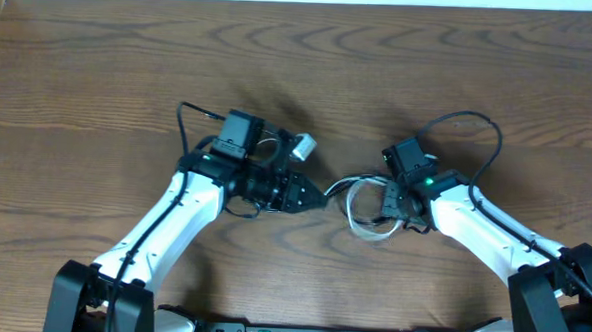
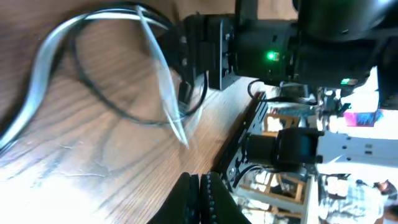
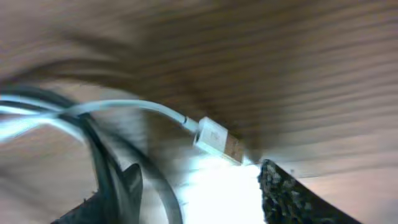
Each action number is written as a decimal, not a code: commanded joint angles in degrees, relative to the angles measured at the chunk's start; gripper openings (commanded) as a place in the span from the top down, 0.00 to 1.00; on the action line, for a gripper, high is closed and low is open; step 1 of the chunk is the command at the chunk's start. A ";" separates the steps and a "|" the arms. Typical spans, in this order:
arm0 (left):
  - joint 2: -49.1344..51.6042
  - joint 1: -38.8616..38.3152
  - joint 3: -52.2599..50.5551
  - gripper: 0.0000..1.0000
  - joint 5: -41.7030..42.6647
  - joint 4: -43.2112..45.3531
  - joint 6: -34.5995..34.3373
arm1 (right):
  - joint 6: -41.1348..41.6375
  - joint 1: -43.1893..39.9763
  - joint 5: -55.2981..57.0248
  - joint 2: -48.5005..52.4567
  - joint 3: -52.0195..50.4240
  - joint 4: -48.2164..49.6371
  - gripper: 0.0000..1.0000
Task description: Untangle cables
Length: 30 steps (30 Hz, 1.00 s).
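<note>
Left gripper (image 2: 199,185) was shut tight, fingers pressed together, nothing seen between them. Right gripper (image 3: 200,169) stood partly open, fingers apart, clamped on nothing I could make out.

White cord (image 2: 158,68) and black cord (image 2: 90,90) lay looped over each other on the table (image 1: 300,66), between the two grippers and nearer the right one. In the left wrist view the black loop crossed the white one; I couldn't tell which ran on top. The white cord ran on beneath my raised left fingertips, not touching. In the right wrist view the plug (image 3: 217,140) of the white cord lay flat just ahead of the open fingers, with the black cord running beside one finger. That view was blurry, so contact there was unclear. A small white block (image 1: 304,143) sat beside the left arm; I couldn't tell if it belonged to a cord.

Step in hand, my read: getting hold of the white cord near its plug to draw it out of the black loop. To do it well I'd set the right fingers either side of the white cord only, just behind the plug, shut firmly, then pull slow and low away from the tangle. The left gripper could press on the black cord to pin it. Risk: the plug snags the loop and drags everything along.
</note>
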 commanded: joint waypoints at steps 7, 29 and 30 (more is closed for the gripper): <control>-0.37 6.91 0.00 0.92 2.49 -0.44 1.40 | -1.38 -4.46 2.62 0.04 -0.31 1.22 0.32; -0.31 -6.12 0.00 0.70 -26.86 -1.68 1.11 | -15.89 -4.15 -18.78 0.04 -0.31 7.28 0.43; -0.24 -6.64 0.00 0.68 -27.30 -1.29 1.11 | -15.87 -3.76 -19.63 0.04 -0.31 6.32 0.46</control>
